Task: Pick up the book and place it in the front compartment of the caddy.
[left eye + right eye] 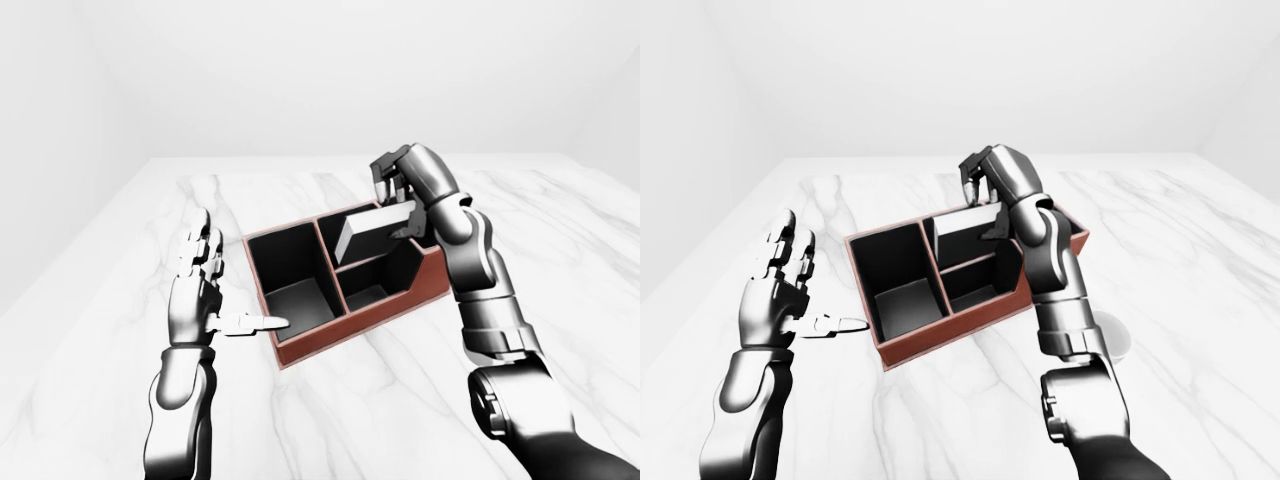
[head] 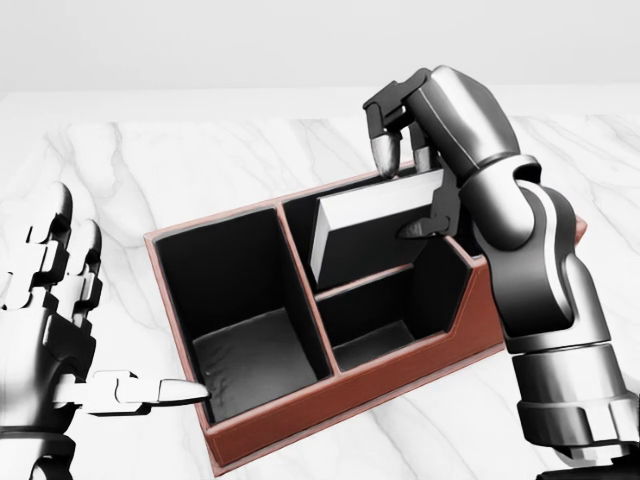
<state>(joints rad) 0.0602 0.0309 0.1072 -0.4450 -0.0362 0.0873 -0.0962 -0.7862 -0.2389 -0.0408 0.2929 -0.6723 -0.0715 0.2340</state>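
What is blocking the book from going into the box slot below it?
Nothing visible. The right hand holds the book tilted over the caddy; the slots beneath it look open and empty.

right hand (image 1: 398,196) grips book (image 1: 374,230) | over caddy (image 1: 300,345) | left hand (image 1: 200,285) open beside

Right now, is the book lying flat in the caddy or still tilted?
Tilted. The book leans over the caddy's upper right compartment, its top edge pinched by the right hand; whether its lower edge touches bottom is hidden.
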